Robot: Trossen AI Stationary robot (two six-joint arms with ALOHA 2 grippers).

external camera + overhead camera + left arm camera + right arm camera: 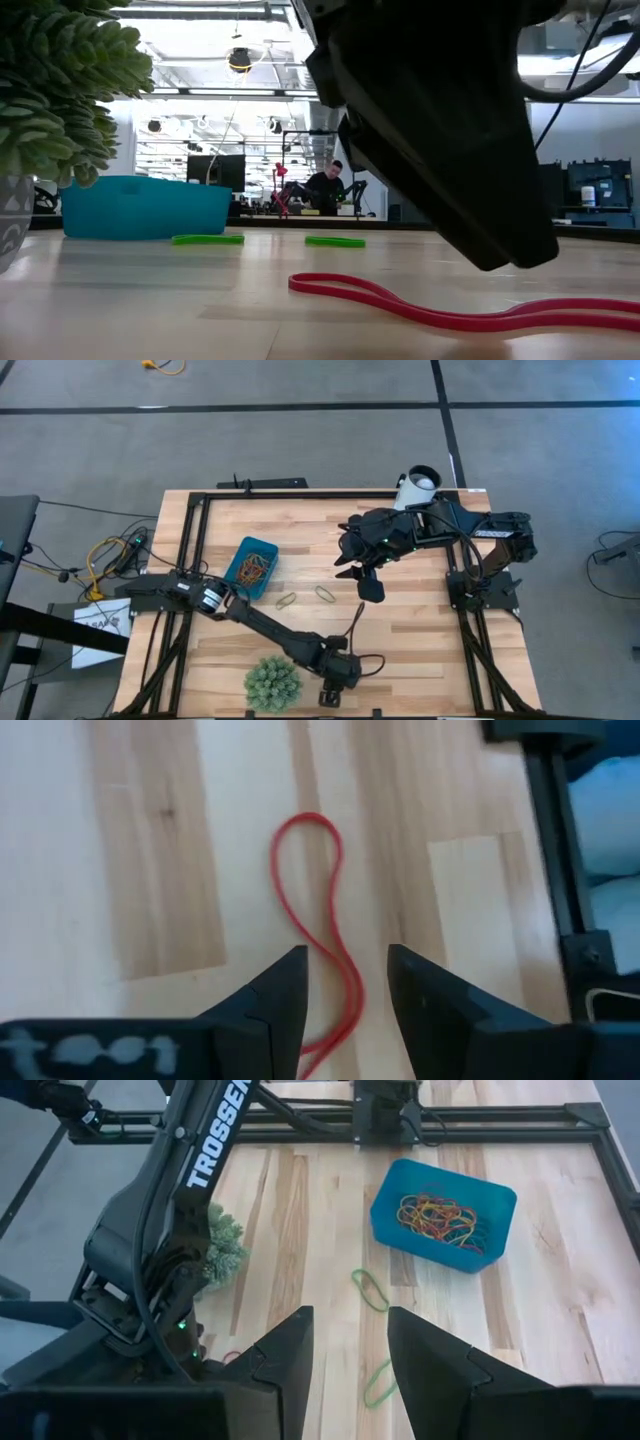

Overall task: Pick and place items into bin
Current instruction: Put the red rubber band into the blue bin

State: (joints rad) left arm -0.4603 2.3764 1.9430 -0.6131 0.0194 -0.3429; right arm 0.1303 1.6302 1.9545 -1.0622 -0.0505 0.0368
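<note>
A red rubber-band loop [315,920] lies flat on the wooden table near its front edge, also seen in the low view [400,300]. My left gripper [347,955] hangs open just above its near end, one finger on each side, tilted downward. The teal bin [252,565] stands at the left middle with several coloured bands [440,1217] inside. Two green bands [286,600] [325,594] lie flat on the table to the right of the bin. My right gripper [365,582] waits open, high over the table's middle.
A green spiky ball [272,682] sits at the front edge, left of my left gripper. A white cup [420,485] stands at the far right. A black frame [195,530] runs along the table's sides. A person [325,190] sits in the room behind.
</note>
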